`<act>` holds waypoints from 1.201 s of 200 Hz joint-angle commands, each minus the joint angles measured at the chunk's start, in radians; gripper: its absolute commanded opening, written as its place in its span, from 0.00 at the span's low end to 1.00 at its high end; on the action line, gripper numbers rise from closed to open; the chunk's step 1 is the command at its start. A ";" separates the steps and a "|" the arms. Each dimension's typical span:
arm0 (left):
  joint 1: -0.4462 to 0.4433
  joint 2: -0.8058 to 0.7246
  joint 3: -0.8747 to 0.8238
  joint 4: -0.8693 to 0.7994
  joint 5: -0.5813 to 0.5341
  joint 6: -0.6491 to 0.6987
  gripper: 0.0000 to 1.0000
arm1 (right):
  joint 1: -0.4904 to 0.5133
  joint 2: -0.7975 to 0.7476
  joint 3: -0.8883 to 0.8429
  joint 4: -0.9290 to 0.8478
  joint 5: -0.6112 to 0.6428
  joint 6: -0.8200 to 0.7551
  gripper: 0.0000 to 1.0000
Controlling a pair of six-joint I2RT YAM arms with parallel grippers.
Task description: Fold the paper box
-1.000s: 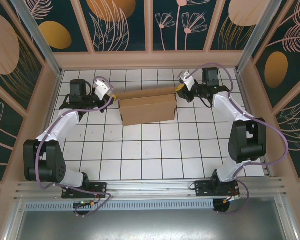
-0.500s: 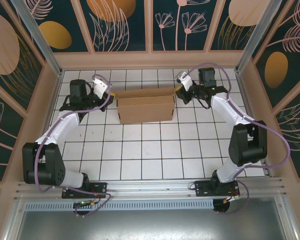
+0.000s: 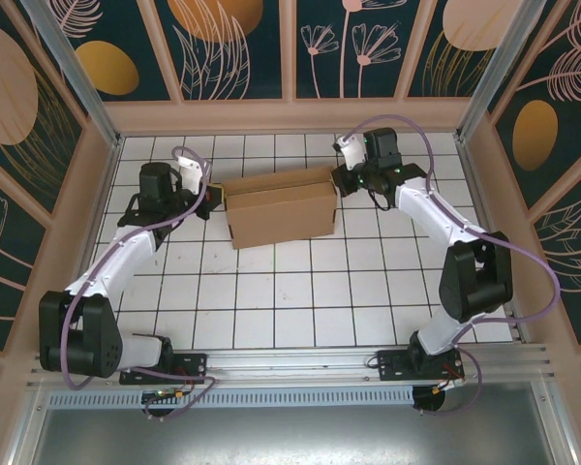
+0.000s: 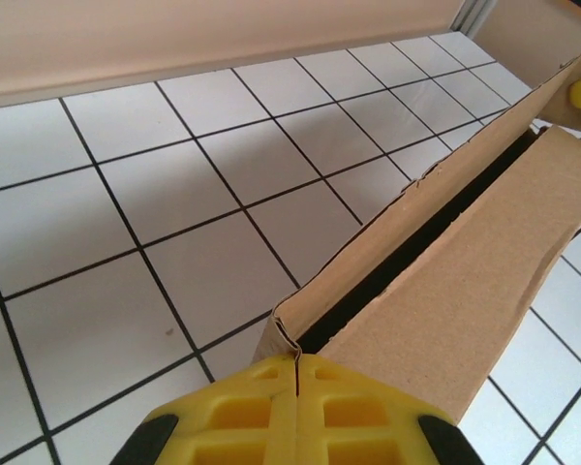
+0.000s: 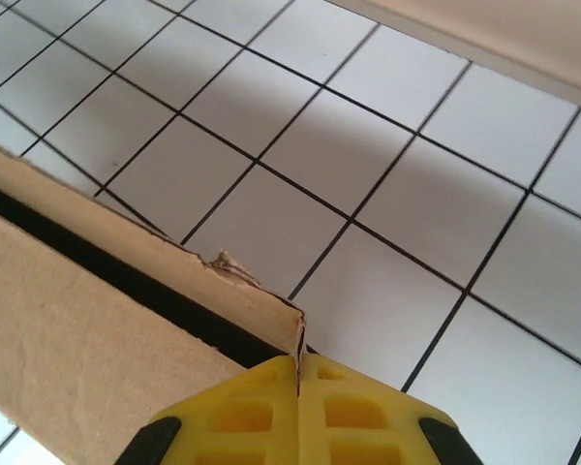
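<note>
The paper box (image 3: 281,211) is brown cardboard, lying at the far middle of the tiled table with its lid nearly down and a dark slit along the back wall. My left gripper (image 3: 216,197) is at its back left corner. In the left wrist view the yellow fingers (image 4: 242,412) are shut, with the end of the box's (image 4: 465,291) back wall pinched at the left gripper's (image 4: 296,359) tips. My right gripper (image 3: 337,178) is at the back right corner. There the right gripper (image 5: 298,360) is shut on the end of that same wall of the box (image 5: 87,339).
The white tiled table (image 3: 300,291) stretches open in front of the box. Beige side walls (image 3: 87,194) and the back wall (image 3: 290,114) enclose it closely behind both grippers. A metal rail (image 3: 290,363) with the arm bases runs along the near edge.
Both grippers have stayed at the box's back corners. The right arm swung left and its jaws came fully shut. The box shifted slightly left and turned a little.
</note>
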 commanded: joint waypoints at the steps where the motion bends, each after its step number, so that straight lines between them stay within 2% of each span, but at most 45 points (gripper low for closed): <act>1: -0.040 0.000 -0.006 0.021 0.063 -0.075 0.00 | 0.039 0.045 0.052 -0.092 -0.014 0.136 0.00; 45: -0.051 0.021 -0.008 0.022 0.034 -0.141 0.00 | 0.072 0.063 0.081 -0.148 0.043 0.221 0.00; 87: -0.060 -0.023 -0.010 0.053 -0.006 -0.256 0.00 | 0.098 -0.053 -0.056 -0.012 0.138 0.308 0.00; 137: -0.090 -0.043 -0.018 0.027 -0.083 -0.333 0.00 | 0.107 -0.200 -0.232 0.161 0.167 0.406 0.00; 191: -0.161 -0.056 -0.033 -0.015 -0.231 -0.349 0.00 | 0.147 -0.273 -0.328 0.232 0.207 0.498 0.00; 208: -0.165 -0.066 -0.046 -0.015 -0.247 -0.364 0.00 | 0.172 -0.277 -0.341 0.227 0.274 0.528 0.00; 240: -0.169 -0.112 -0.095 0.021 -0.260 -0.393 0.00 | 0.193 -0.312 -0.391 0.260 0.322 0.552 0.00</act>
